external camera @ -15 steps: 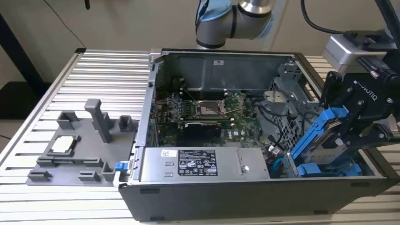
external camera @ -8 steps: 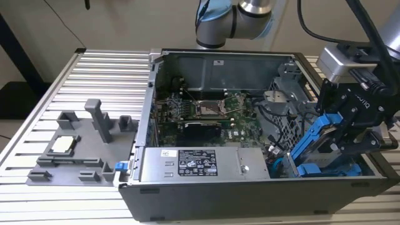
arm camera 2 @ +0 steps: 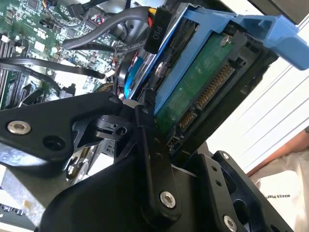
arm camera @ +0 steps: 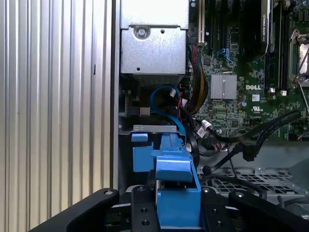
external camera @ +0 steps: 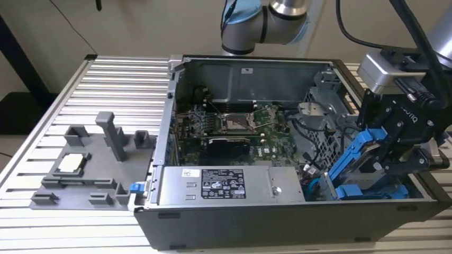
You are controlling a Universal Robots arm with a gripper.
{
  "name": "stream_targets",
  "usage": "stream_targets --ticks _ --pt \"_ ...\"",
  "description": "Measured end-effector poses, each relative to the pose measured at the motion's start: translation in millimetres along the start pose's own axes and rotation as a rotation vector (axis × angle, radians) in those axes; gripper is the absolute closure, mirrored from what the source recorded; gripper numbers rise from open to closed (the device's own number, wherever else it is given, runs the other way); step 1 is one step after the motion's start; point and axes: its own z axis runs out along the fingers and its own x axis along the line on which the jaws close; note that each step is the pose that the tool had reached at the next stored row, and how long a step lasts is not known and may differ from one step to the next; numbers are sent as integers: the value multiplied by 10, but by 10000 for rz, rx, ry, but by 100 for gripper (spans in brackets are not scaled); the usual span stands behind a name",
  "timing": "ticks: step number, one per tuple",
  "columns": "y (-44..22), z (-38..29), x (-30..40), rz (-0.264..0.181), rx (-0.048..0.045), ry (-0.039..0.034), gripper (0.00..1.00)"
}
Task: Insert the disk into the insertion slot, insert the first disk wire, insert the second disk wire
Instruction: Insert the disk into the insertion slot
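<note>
Jaws pinch the tilted disk (external camera: 361, 154) over the computer case (external camera: 233, 222), black cables (arm camera 2: 96, 39) crowding beside it.

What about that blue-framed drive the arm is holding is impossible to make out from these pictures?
Whether the disk, a flat drive in a bright blue plastic carrier, is inside its slot: exterior view, the black gripper and dark grey computer case wall cover its lower end.
Where the black cables lead: first wrist view, cut off at the edge.
</note>
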Motion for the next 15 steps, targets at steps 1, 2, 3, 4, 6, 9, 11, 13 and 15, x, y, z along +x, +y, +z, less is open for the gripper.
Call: stream_targets --ticks 1,2,3,4,6,9,11,13,15 --pt "0 0 0 0 0 0 67" --pt "0 0 0 0 0 0 67" --pt "0 1 0 -1 0 0 67" --pt "0 0 0 0 0 2 66" --pt "0 2 0 0 0 0 53" --pt "0 2 0 0 0 0 47" --pt "0 2 0 0 0 0 47" --pt "1 -13 -5 1 0 12 47" --pt "2 -45 -9 3 0 52 47"
